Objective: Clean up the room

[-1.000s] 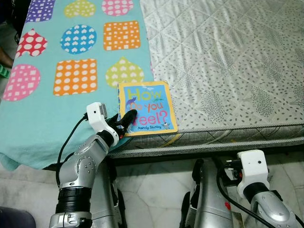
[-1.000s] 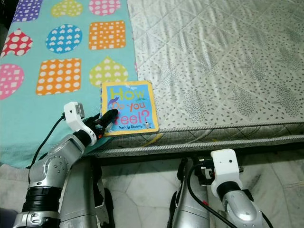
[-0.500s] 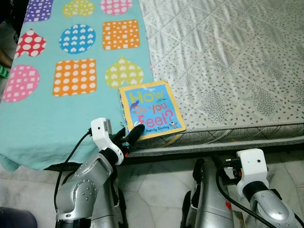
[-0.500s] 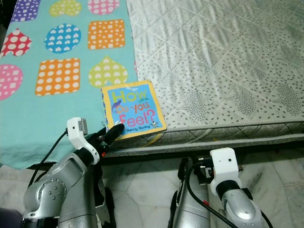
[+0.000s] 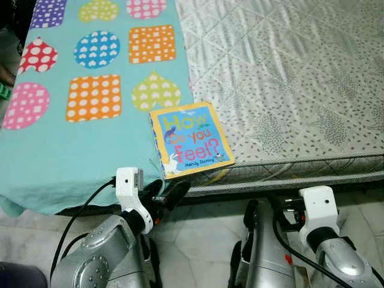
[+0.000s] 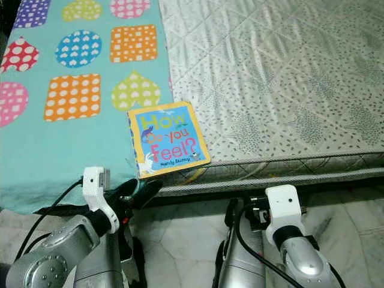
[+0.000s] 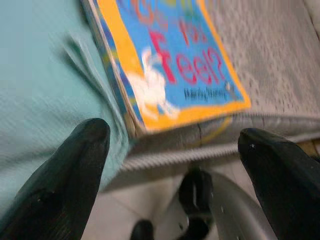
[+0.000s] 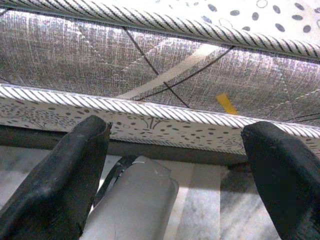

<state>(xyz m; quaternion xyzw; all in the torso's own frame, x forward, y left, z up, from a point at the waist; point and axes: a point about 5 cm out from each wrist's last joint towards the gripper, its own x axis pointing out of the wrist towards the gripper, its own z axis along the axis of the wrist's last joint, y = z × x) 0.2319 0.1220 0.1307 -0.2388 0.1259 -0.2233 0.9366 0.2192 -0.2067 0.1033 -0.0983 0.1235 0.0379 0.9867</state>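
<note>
One picture book [image 5: 189, 139] overhangs the bed's [image 5: 288, 78] front edge as the left gripper [image 5: 165, 197], fingers wide and empty, must next close on it.

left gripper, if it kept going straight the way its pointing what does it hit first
Most likely the near edge of the book, which overhangs the mattress edge. The open left gripper points forward and somewhat down by that corner, from just in front, though depth is hard to judge.

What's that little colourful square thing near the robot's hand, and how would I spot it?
Find the bed's near edge, where the turquoise blanket meets the grey quilted mattress. There lies a small book, blue with an orange border, titled "How Do You Feel?", the one loose item on the bed.
</note>
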